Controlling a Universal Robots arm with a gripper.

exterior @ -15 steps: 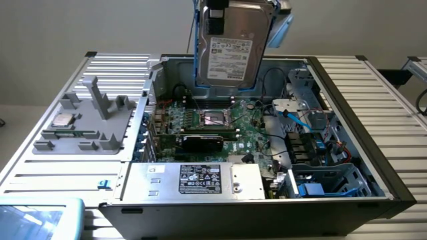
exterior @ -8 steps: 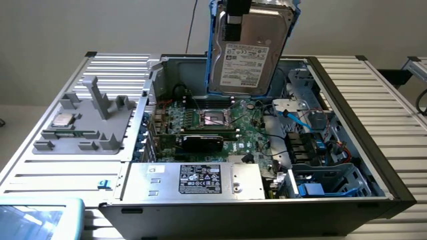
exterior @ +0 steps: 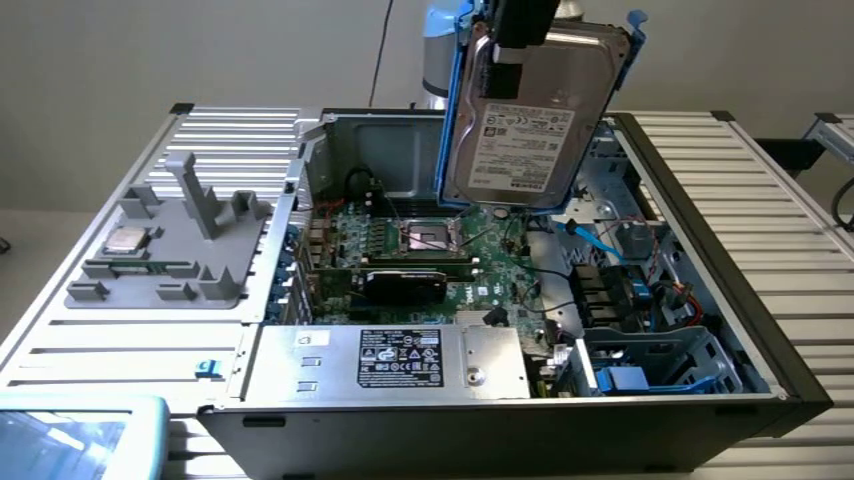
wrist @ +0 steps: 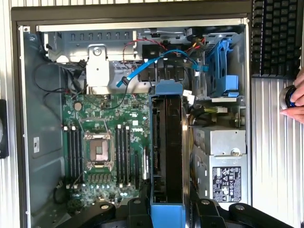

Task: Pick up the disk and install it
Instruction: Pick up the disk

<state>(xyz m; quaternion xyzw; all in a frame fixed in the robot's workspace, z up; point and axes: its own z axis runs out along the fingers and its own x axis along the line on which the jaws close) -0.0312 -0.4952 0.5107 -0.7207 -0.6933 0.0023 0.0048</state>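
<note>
Table (exterior: 767, 180): slatted metal, carries the case.
Case (exterior: 714, 250): lid off, motherboard (exterior: 461, 255) exposed.
Fixture (exterior: 200, 275): grey, on the table at the exterior view's left.
Disk (exterior: 531, 125): hangs upright above the case, label towards the exterior view, blue bracket on its edges.
My gripper (exterior: 521, 40): clamped on the disk's top, a finger on each face.
Chip (exterior: 127, 240): lies on the fixture.

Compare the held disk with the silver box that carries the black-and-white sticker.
The disk hangs upright above the open case, clamped by the gripper; the silver box sits flat inside the case. The disk has a white label and a blue bracket along its edges; the silver box has a black sticker and no bracket. Both are rectangular grey metal with printed labels.
</note>
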